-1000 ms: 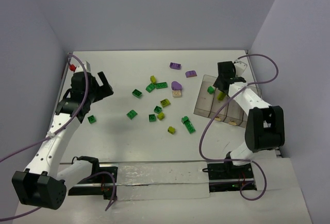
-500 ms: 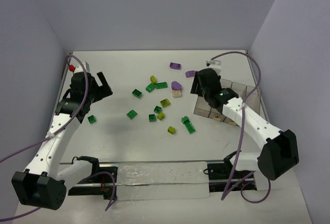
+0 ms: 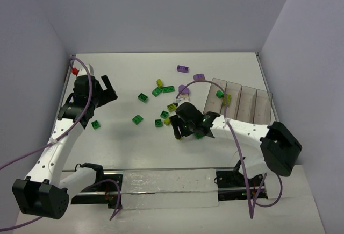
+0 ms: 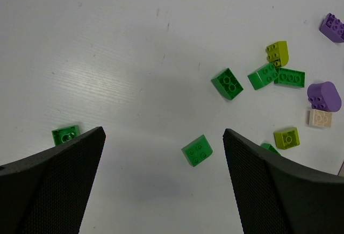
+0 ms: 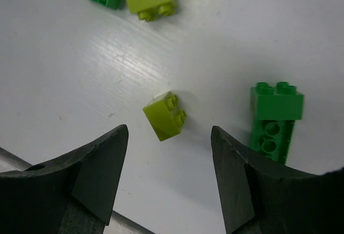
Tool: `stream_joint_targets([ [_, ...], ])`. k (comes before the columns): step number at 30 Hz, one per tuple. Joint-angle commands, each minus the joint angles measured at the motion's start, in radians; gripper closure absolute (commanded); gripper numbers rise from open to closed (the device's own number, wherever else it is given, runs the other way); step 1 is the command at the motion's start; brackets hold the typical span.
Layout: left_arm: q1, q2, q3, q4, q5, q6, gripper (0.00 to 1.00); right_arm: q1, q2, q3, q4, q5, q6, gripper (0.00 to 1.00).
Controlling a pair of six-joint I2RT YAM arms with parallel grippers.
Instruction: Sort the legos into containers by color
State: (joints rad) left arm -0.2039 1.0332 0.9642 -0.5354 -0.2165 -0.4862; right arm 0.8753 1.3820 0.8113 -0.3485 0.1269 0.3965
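Observation:
Legos lie scattered mid-table: dark green ones (image 3: 137, 119), yellow-green ones (image 3: 171, 106) and purple ones (image 3: 183, 69). Four joined smoky bins (image 3: 248, 105) stand at the right; a green brick (image 3: 220, 93) and a yellow-green brick (image 3: 227, 99) sit at their left end. My right gripper (image 3: 179, 132) is open and low over the table. In the right wrist view (image 5: 169, 137) a yellow-green brick (image 5: 165, 115) lies just ahead between its fingers, untouched. My left gripper (image 3: 102, 90) is open and empty, held above the table; a green brick (image 4: 197, 150) shows between its fingers (image 4: 252, 185).
A green brick stack (image 5: 274, 118) lies just right of my right gripper. A tan brick (image 4: 321, 118) sits beside a purple one (image 4: 324, 95). A lone green brick (image 3: 95, 125) lies near my left arm. A red object (image 3: 74, 71) sits at the far left corner.

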Motion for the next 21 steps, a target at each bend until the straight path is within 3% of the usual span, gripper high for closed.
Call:
stream_joint_targets([
  [1,-0.005,-0.004,0.04,0.019,0.004,-0.004,0.01,0.037,0.081,0.04,0.04,-0.036,-0.08,0.31],
  [13,-0.005,0.004,0.05,0.016,0.009,-0.004,0.01,0.04,0.181,0.059,0.084,0.005,-0.098,0.52],
  [17,-0.006,0.005,0.05,0.018,0.011,-0.003,0.01,0.039,0.173,0.069,0.085,0.016,-0.084,0.74],
  [19,-0.006,0.004,0.05,0.02,0.012,-0.002,0.01,0.04,0.142,0.075,0.079,0.026,-0.075,0.95],
  [21,-0.006,0.005,0.05,0.018,0.011,0.0,0.01,0.038,0.111,0.085,0.056,0.065,-0.064,1.0],
])
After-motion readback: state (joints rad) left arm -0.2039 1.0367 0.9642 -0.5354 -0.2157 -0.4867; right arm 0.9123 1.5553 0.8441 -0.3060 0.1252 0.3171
